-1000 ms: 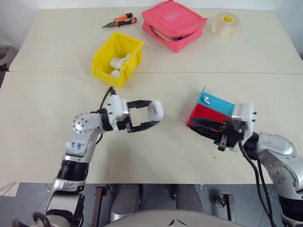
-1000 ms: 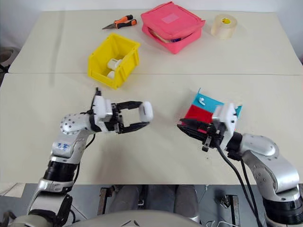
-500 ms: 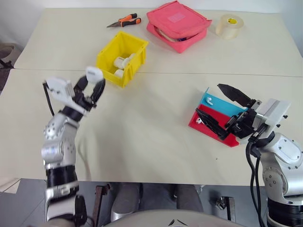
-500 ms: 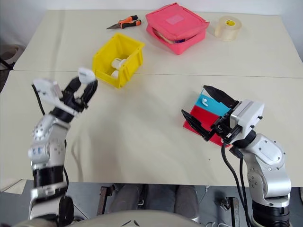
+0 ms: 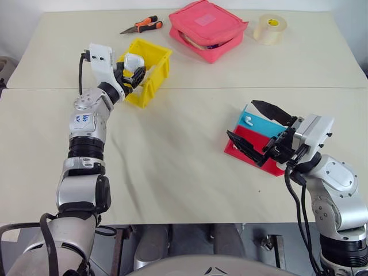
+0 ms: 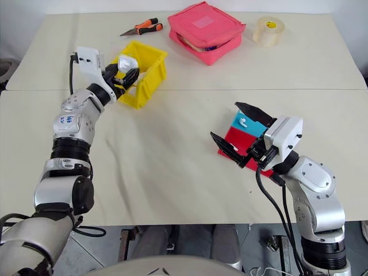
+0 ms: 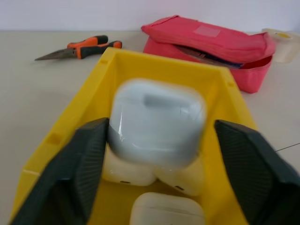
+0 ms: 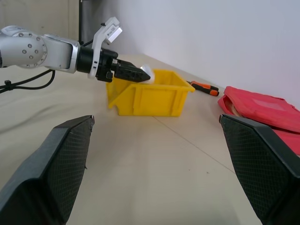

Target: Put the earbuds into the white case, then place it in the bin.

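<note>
Broadly, the counter [image 5: 190,184] carries the bin [image 5: 150,86] as landmark. Over the bin's open top, the left gripper [image 5: 131,70] has its fingers spread, the white case [image 7: 157,123] between them, blurred, apparently just released; other cases lie inside. Well apart from the bin, the right gripper [image 5: 260,131] hangs released above a red and blue tray [image 5: 253,138] holding earbuds [image 5: 249,121]. The placing looks nearly done.
</note>
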You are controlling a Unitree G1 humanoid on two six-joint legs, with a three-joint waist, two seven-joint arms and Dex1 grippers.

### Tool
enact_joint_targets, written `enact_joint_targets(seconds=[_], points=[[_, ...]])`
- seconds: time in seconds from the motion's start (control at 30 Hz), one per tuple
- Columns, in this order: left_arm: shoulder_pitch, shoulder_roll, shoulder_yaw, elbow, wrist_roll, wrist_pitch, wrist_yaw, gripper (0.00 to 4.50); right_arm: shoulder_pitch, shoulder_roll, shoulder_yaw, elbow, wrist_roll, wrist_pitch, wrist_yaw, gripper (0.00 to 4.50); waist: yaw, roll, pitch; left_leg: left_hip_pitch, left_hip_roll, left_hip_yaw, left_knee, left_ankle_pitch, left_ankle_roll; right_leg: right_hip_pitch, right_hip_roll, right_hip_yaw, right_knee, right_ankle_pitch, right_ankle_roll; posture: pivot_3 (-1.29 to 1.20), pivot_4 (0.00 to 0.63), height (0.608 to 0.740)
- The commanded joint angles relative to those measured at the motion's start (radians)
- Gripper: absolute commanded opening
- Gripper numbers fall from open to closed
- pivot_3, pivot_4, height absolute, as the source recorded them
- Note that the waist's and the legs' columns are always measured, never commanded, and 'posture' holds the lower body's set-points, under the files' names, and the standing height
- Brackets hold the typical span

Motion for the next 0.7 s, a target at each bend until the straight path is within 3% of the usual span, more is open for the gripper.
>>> enact_joint_targets(seconds=[0.03, 0.2, 0.37, 0.5, 0.7], points=[[-0.008, 0.019, 0.022, -0.073, -0.041, -0.035, -0.092, 4.47, 0.021, -0.005, -0.007, -0.053, 0.004, -0.002, -0.015, 4.50, 0.000, 0.000, 0.000, 0.000, 0.000, 0.000, 0.000, 0.000, 0.000, 0.000, 0.000, 0.000, 0.000, 0.000, 0.000, 0.00, 0.150, 0.740], [0.144, 0.093, 0.016, -0.276, -0.092, 0.016, -0.260, 4.47, 0.038, -0.023, -0.029, -0.047, 0.016, 0.002, -0.002, 4.50, -0.008, 0.000, 0.000, 0.000, 0.000, 0.000, 0.000, 0.000, 0.000, 0.000, 0.000, 0.000, 0.000, 0.000, 0.000, 0.00, 0.150, 0.740], [0.365, 0.210, 0.011, -0.466, -0.121, -0.055, -0.486, 4.47, 0.054, -0.086, -0.068, -0.008, 0.065, 0.023, 0.066, 4.50, -0.009, 0.000, 0.000, 0.001, 0.001, 0.001, 0.000, 0.000, 0.000, -0.001, 0.000, 0.001, 0.001, 0.000, 0.000, 0.00, 0.150, 0.740], [0.638, 0.319, 0.038, -0.660, -0.152, -0.042, -0.613, 4.47, 0.064, -0.188, -0.117, 0.084, 0.104, 0.040, 0.195, 4.50, -0.003, 0.000, 0.000, 0.000, 0.001, 0.000, 0.001, 0.000, 0.000, 0.000, 0.000, 0.001, 0.001, 0.000, 0.000, 0.00, 0.150, 0.740], [0.811, 0.309, 0.077, -0.813, -0.152, -0.090, -0.566, 4.47, 0.059, -0.208, -0.153, 0.199, 0.085, -0.024, 0.254, 4.50, 0.018, 0.000, 0.000, 0.000, 0.002, -0.003, 0.001, 0.000, 0.000, 0.000, -0.001, 0.001, 0.000, 0.000, -0.001, 0.00, 0.150, 0.740]])
